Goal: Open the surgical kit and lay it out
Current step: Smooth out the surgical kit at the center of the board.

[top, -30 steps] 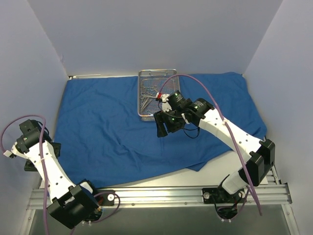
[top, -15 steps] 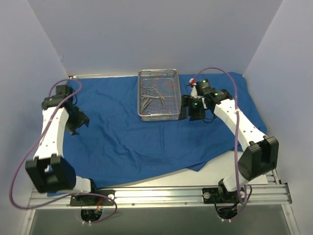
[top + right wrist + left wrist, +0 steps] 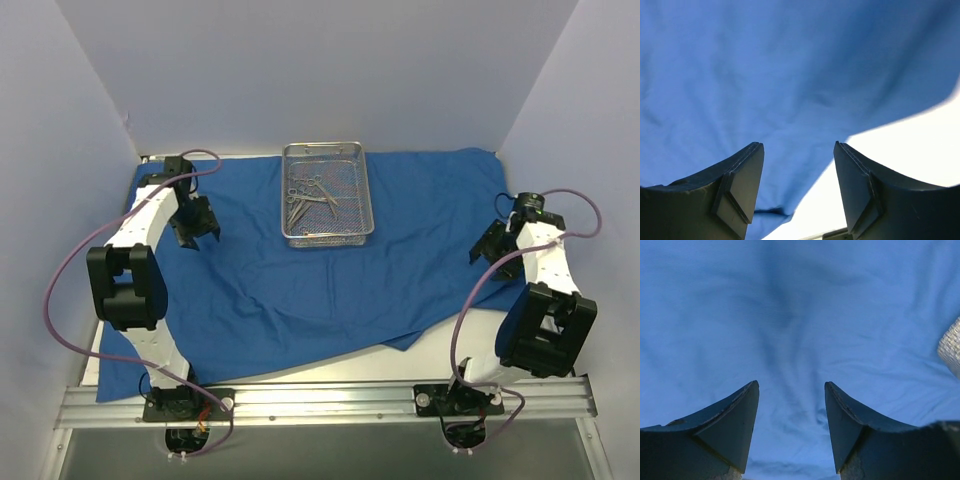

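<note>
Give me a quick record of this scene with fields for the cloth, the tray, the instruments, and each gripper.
cloth: blue cloth wrap spread open over the table
tray: wire-mesh tray resting on the cloth, far centre
instruments: silver instruments lying inside the tray, none on the cloth
left gripper: left gripper open, empty, above the cloth left of the tray
right gripper: right gripper open, empty, above the cloth's right edge beside bare table
</note>
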`<control>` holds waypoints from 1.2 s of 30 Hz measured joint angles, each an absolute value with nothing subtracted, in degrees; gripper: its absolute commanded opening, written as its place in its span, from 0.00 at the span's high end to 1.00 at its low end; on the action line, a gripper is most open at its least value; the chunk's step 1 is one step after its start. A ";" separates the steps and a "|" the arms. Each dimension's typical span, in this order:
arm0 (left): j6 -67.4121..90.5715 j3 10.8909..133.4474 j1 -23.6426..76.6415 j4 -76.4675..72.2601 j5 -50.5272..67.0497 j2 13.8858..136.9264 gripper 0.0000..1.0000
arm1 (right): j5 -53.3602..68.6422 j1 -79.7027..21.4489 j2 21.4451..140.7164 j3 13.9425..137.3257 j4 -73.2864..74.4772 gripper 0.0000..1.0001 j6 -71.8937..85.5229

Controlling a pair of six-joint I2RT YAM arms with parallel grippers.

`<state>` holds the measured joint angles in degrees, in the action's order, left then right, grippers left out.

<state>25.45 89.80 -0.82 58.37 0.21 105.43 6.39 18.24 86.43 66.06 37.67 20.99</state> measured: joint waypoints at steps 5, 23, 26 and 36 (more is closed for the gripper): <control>23.97 87.70 2.35 55.48 3.05 105.82 0.36 | 4.40 25.02 85.06 63.05 38.54 0.42 20.97; 23.35 84.31 1.96 53.34 8.08 105.89 0.36 | -3.16 36.34 89.52 61.10 36.97 0.33 21.26; 23.35 84.31 1.61 53.34 8.21 106.02 0.36 | -3.84 36.29 89.76 59.27 34.61 0.34 22.02; 23.35 84.31 0.91 53.32 8.21 106.78 0.36 | -6.50 29.82 96.12 56.14 28.51 0.35 25.82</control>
<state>23.35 84.31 0.91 53.32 8.21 106.78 -6.50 29.82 96.12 56.14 28.51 25.82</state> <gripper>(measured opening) 0.639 0.661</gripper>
